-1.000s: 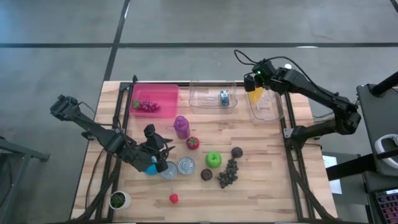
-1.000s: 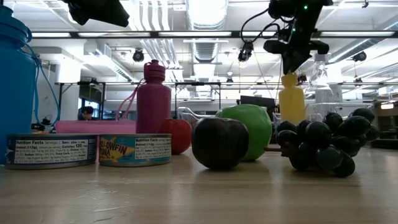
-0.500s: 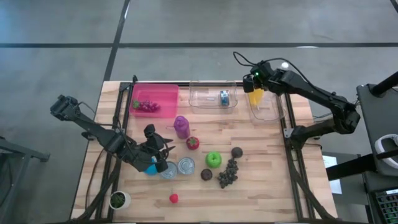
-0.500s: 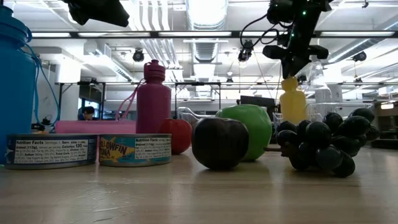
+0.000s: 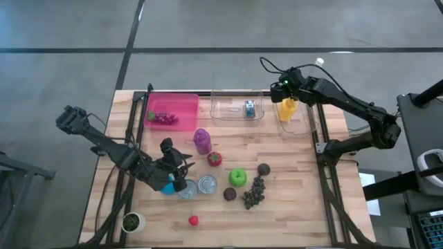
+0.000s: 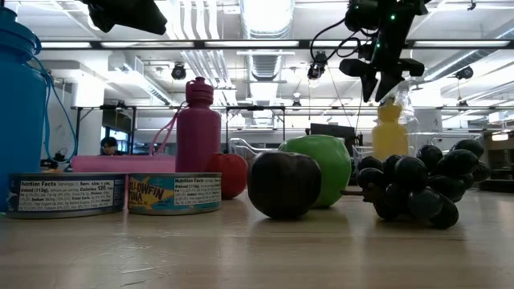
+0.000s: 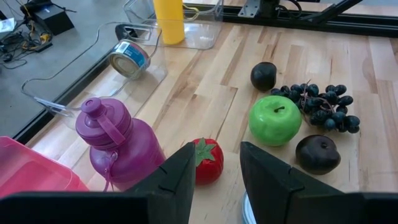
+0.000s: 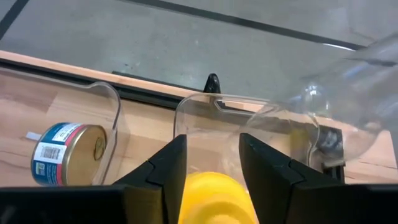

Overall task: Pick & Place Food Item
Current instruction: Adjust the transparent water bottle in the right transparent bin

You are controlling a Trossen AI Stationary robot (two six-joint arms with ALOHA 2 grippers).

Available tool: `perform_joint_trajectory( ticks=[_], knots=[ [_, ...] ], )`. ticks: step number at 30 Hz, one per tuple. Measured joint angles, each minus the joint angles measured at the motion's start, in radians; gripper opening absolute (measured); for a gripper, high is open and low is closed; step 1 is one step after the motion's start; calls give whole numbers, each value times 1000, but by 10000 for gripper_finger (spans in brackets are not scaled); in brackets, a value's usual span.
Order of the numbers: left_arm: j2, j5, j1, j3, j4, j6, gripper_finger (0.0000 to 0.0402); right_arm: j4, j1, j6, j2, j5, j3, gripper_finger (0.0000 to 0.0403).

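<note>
Inspection of the far right corner of the counter. My right gripper hangs over the clear bin on the right. The yellow bottle now stands upright inside that bin. A second ago it hung higher, directly under my right fingers; in the low view it now sits lower and a little to the right, with its cap still right at the fingertips. The fingers have spread over that same second and now stand apart, one on each side of the bottle's top, clamped on nothing.

Judgement: the bottle has just been released, and the placement into the bin appears complete. It looks steady, though the bin's clear walls make the footing hard to confirm. The sensible next move would be a straight lift of the right arm clear of the cap, so the fingers do not catch and tip it.

My left gripper waits high over the near left of the counter, beside the purple bottle and the tins, its fingers slightly apart and holding nothing, unchanged over the second. The green apple, the grapes and the red tomato lie untouched.
</note>
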Motion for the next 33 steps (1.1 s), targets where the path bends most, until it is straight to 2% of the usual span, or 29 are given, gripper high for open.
perform_joint_trajectory(
  ticks=[12,20,33],
  knots=[
    [0,0,0,0,0,0,129,-8,1,-11,-6,-2,31,168],
    [0,0,0,0,0,0,127,-45,3,1,-57,-2,54,162],
    [0,0,0,0,0,0,127,-326,3,127,-132,-17,53,141]
  ],
)
